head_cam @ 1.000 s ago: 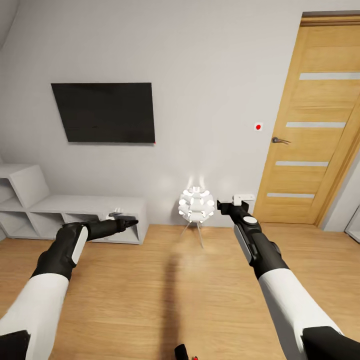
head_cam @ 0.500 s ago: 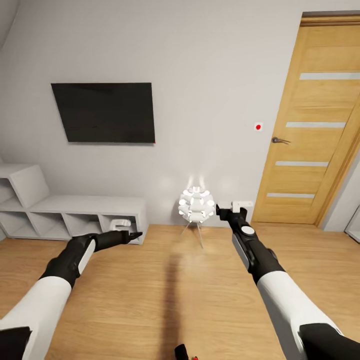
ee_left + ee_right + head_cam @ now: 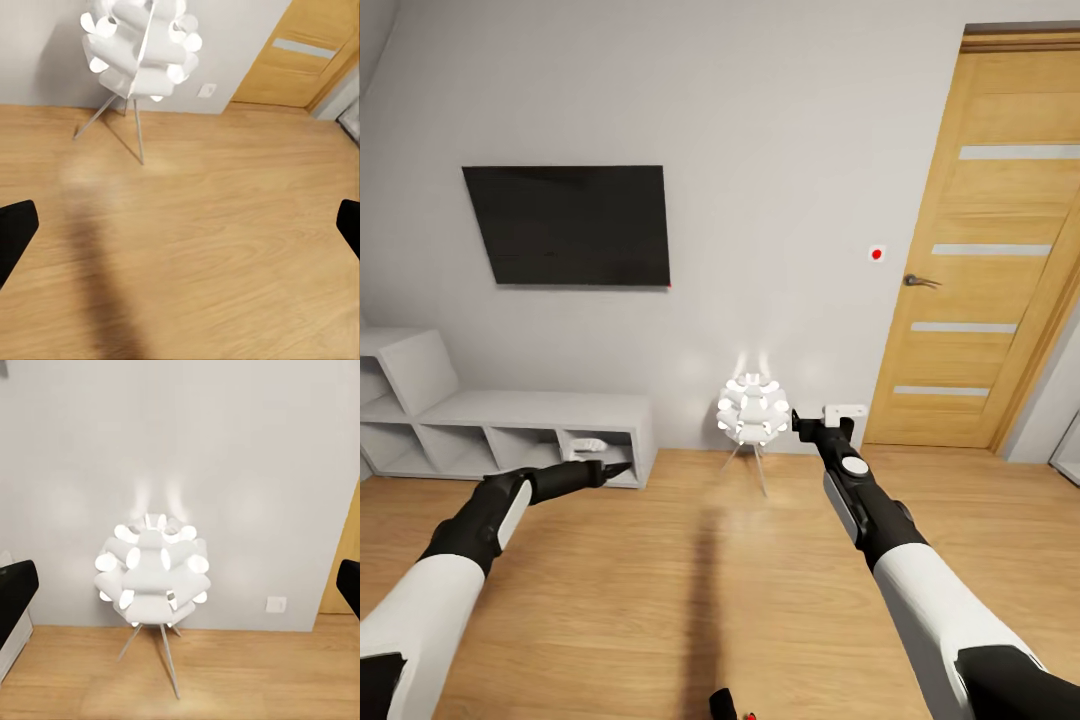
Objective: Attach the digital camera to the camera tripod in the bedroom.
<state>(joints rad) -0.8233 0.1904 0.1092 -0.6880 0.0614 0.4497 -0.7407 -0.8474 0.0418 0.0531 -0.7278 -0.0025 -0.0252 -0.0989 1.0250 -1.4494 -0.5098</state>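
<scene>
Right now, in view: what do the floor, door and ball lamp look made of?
Floor: light wood planks, satin; grain lines show. Door: honey wood veneer, frosted-looking strips, metal handle. Lamp: white matte tubes, likely plastic or paper, on thin metal legs.

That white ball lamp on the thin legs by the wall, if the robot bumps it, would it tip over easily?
Probably yes. The lamp carries a bulky ball on three thin splayed legs, so it looks top-heavy and apt to tip on the smooth wood floor. The shade's many small white tubes look fragile. It likely weighs little for its size, so a light nudge could shift it.
</scene>
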